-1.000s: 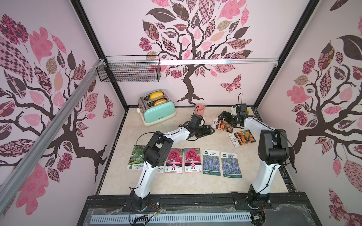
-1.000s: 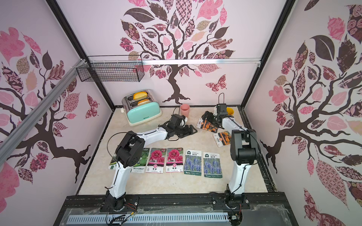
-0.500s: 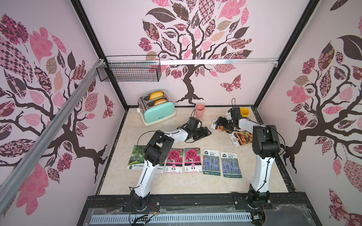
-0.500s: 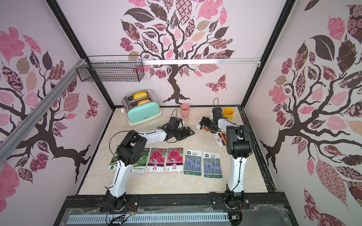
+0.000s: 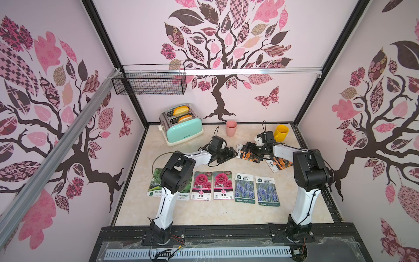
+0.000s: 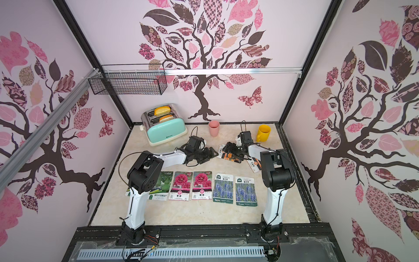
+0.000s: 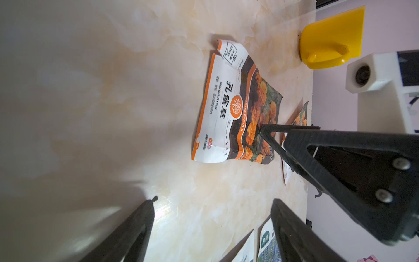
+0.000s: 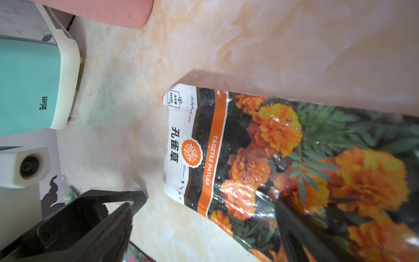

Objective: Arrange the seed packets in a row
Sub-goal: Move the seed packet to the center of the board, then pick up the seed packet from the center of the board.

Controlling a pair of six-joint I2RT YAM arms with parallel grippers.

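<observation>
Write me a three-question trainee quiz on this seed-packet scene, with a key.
1. True or false: both marigold packets lie outside the row.
2. Pick one: in both top views the left arm partly hides which packets? A gourd packets; B pink-flower packets; C lavender packets.
3. Fill in: the right gripper has its jaws ___ at a marigold packet.
Key: 1 true; 2 A; 3 open.
</observation>
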